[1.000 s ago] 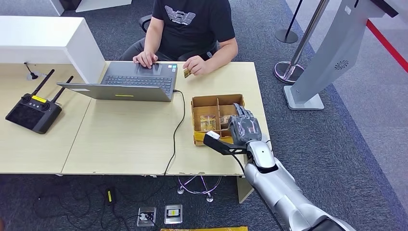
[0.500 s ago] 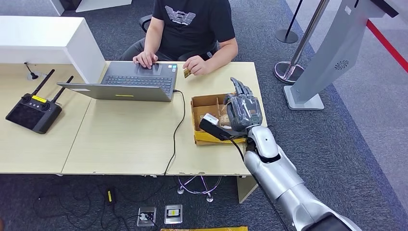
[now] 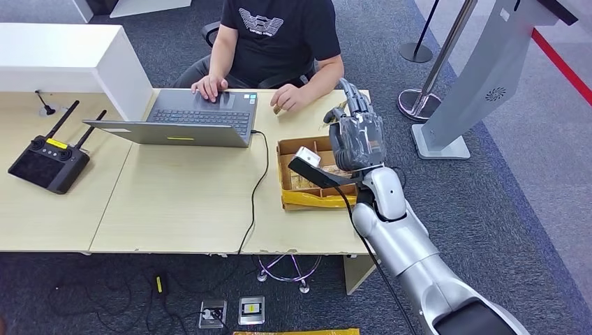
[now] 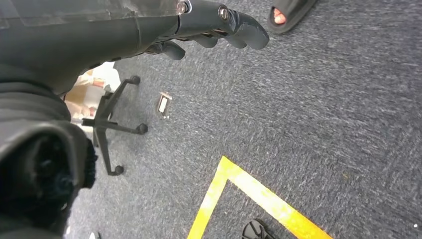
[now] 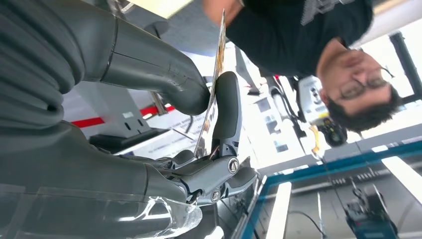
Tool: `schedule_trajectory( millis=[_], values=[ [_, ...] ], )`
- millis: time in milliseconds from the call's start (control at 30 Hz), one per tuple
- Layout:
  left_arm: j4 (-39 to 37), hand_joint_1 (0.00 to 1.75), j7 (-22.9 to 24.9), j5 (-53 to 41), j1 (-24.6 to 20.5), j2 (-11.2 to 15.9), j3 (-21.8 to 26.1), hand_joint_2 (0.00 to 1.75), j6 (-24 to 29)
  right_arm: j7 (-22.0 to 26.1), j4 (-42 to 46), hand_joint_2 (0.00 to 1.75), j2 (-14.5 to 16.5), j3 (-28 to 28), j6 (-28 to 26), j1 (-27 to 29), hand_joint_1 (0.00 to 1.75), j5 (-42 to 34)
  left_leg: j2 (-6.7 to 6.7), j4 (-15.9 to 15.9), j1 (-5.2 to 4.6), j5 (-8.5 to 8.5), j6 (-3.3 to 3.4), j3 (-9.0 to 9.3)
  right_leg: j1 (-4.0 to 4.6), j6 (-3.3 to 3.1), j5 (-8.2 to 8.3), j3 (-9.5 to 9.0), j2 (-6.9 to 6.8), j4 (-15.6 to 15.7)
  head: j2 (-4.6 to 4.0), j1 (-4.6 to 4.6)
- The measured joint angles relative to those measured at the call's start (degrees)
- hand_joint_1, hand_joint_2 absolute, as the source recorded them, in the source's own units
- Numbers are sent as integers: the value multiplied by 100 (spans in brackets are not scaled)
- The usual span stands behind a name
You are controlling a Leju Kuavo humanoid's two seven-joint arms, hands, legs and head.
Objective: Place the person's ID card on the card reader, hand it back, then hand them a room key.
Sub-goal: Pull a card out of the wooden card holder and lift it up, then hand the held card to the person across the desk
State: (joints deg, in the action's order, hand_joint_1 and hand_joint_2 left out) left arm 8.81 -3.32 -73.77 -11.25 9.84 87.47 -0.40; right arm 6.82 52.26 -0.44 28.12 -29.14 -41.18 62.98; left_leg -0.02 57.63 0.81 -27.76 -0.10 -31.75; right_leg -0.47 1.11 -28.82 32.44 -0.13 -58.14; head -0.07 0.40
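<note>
Fingers (image 5: 225, 107) of the right hand (image 3: 356, 136) are pinching a thin card (image 5: 213, 84) edge-on against the thumb, as the right wrist view is showing; the head view is placing that hand above the far edge of the cardboard box (image 3: 301, 195) of cards, reaching toward the person (image 3: 279, 35) seated across the bench (image 3: 174, 202). Judging by the box beneath the hand, the card is probably the room key, which would put the task in its last step, the handover; its face is too blurred to confirm this. A small tan item, possibly the ID card, is held in the person's fingers (image 3: 287, 98); what it is cannot be told. No card reader is identifiable on the bench. Remaining, on this reading: carrying the card to the person and letting go. The left hand (image 4: 199, 25) is hanging over the carpet with fingers curled and holding nothing.
</note>
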Motion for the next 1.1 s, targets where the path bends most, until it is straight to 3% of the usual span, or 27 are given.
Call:
schedule_trajectory(
  millis=[167,500,933,1067,1100],
  values=[
    [0,0,-74,-62,1,1,0,0,-72,295,-808,175,230,-72,-271,-427,175,-159,0,0,0,2,-2,-1,0,0,0,0,-2,-2,0,0],
    [0,0,-89,-184,2,43,0,0,-178,93,-1831,175,548,-115,-106,-1030,175,-89,-1,0,0,2,-3,-3,0,0,0,4,-1,-1,0,2],
    [0,0,-123,-304,26,110,-17,0,-328,-159,-2232,175,586,-115,-26,-1141,174,23,-2,1,0,2,-3,-4,0,0,0,5,-2,-1,0,1],
    [0,0,-128,-310,30,114,-20,0,-349,-204,-2310,0,586,-115,-24,-1140,0,42,-2,1,0,2,-3,-4,0,0,0,5,-2,-1,0,0],
    [0,0,-130,-312,30,114,-20,0,-355,-212,-2327,0,586,-115,-23,-1140,0,35,-2,1,0,2,-3,-4,0,0,0,5,-2,-1,0,1]
  ],
)
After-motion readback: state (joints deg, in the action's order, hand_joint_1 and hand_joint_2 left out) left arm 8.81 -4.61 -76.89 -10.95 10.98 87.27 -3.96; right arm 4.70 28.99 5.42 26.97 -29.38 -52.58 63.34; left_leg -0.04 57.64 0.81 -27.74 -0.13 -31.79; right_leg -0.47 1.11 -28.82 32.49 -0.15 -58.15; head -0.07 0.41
